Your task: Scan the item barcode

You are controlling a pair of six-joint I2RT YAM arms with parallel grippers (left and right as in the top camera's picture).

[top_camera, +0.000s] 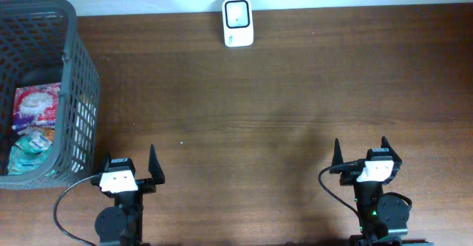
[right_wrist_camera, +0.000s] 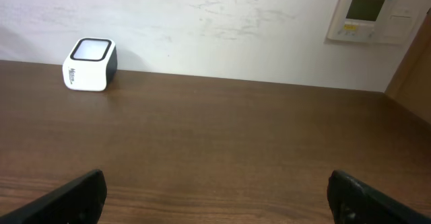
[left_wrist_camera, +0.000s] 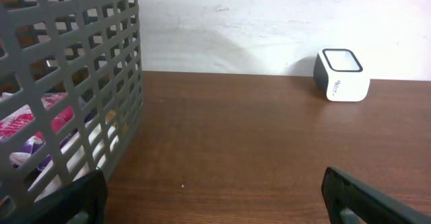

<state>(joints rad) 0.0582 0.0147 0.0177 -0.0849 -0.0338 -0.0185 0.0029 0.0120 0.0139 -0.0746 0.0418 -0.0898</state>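
A white barcode scanner [top_camera: 238, 23] with a dark-rimmed screen sits at the table's far edge; it shows too as a white scanner [left_wrist_camera: 341, 75] and a white scanner [right_wrist_camera: 90, 64]. Packaged items [top_camera: 35, 106], pink and teal, lie inside the grey basket [top_camera: 81, 69] at the left; through its mesh the pink pack [left_wrist_camera: 30, 120] shows. My left gripper [top_camera: 130, 171] stands open at the front left, nothing between its fingers [left_wrist_camera: 353, 197]. At the front right my right gripper [top_camera: 361, 156] is open and empty, its fingers [right_wrist_camera: 77, 196] wide apart. No barcode is visible.
The grey basket wall [left_wrist_camera: 74, 69] stands close on the left of the left gripper. A white wall runs behind the table, with a wall control panel [right_wrist_camera: 367, 14] at the right. Bare brown tabletop [top_camera: 259, 120] lies between the grippers and the scanner.
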